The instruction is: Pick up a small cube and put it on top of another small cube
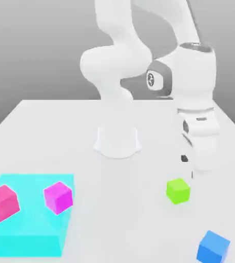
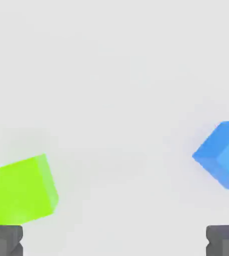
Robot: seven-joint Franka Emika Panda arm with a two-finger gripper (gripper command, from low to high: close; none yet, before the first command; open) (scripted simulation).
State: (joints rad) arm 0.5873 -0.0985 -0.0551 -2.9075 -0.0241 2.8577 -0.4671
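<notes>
Lime-green small cube (image 1: pixel 178 190) sits apart from blue cube (image 1: pixel 213 247).

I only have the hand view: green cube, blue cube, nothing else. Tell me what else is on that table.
Observer: A cyan platform sits at the exterior view's left, carrying a pink cube and a magenta cube.
Operator: Say where the pincer stands.
Observer: The pincer hangs just behind the green cube, not touching it.
Operator: Place the blue one.
Observer: The blue cube lies nearer the camera than green, toward the exterior view's right.
</notes>
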